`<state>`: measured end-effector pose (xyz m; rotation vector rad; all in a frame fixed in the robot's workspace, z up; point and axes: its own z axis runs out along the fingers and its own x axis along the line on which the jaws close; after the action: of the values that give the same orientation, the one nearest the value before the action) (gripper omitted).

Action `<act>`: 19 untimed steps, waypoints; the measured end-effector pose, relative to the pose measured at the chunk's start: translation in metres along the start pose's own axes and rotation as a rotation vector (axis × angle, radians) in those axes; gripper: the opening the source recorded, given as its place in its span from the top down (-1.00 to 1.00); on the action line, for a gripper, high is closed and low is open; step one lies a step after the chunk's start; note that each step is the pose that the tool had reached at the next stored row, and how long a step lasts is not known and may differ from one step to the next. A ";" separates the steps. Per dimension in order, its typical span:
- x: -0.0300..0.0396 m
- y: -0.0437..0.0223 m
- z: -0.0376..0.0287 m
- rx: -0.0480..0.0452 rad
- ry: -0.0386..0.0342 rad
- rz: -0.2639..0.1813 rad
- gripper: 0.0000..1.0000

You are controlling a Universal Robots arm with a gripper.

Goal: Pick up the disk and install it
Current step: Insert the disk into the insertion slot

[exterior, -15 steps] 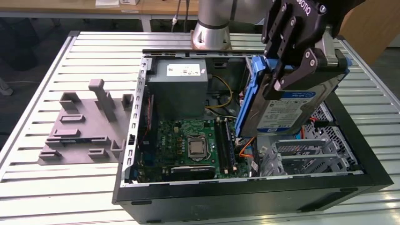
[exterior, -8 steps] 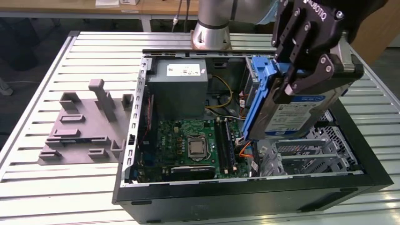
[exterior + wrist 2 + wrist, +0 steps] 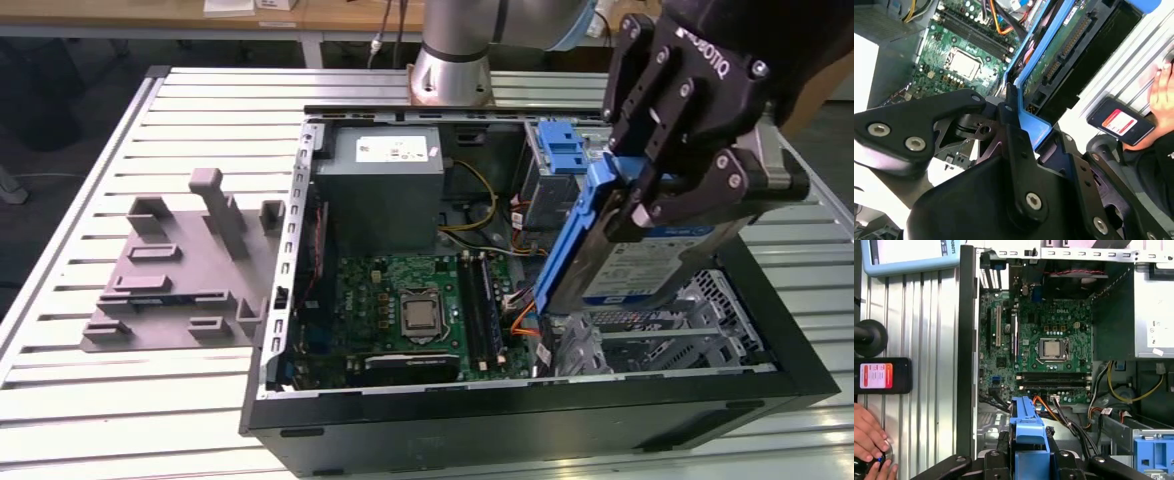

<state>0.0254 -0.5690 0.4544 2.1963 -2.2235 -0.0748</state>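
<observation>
A white-and-blue printed label runs along the disk [image 3: 654, 265], and a white sticker marks the grey power-supply box [image 3: 380, 200]. A red-and-white label fronts a black device [image 3: 884, 376] on the desk [image 3: 924, 340]. Their wording is too small to make out.

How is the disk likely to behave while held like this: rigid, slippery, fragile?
The disk looks rigid: a flat metal slab hanging tilted without sagging. The tool clamps its blue plastic carrier, which may flex or slip. Its exposed circuit board suggests fragility.

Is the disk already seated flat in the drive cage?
No: in the exterior view the gripper holds the disk tilted above the open computer case.
</observation>
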 end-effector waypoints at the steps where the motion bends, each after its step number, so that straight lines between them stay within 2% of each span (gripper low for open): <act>1: 0.0005 -0.0034 0.0008 0.0000 0.0000 0.000 0.27; 7: 0.0010 -0.0275 0.0040 0.0000 0.0002 0.000 0.27; 16: 0.0009 -0.0293 0.0042 0.0000 0.0001 0.000 0.27; 19: 0.0010 -0.0342 0.0045 0.0000 -0.0001 0.000 0.27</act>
<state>0.0593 -0.5703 0.4483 2.1965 -2.2235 -0.0750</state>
